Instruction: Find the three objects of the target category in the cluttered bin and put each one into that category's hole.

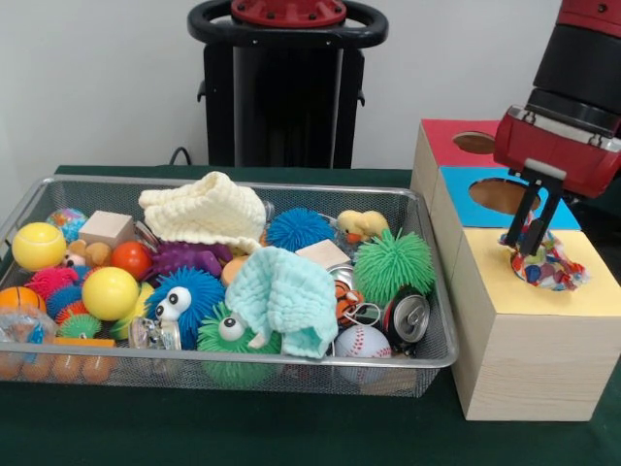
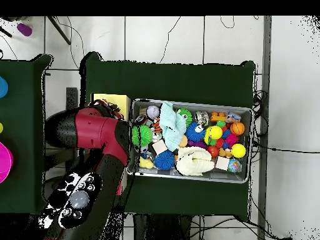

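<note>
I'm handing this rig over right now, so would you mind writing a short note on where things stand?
Tool: shut on the multicoloured patterned cloth bundle, held low over the yellow top section of the wooden sorting box.
Holes: that section's own hole is hidden by the cloth; the holes in the blue section and the red section are bare.
Wire mesh bin: still holds a cream knitted cloth and a mint green cloth among balls and toys.
Done: none seen dropped in.
Left: release this cloth, then probably fetch the two others.
</note>
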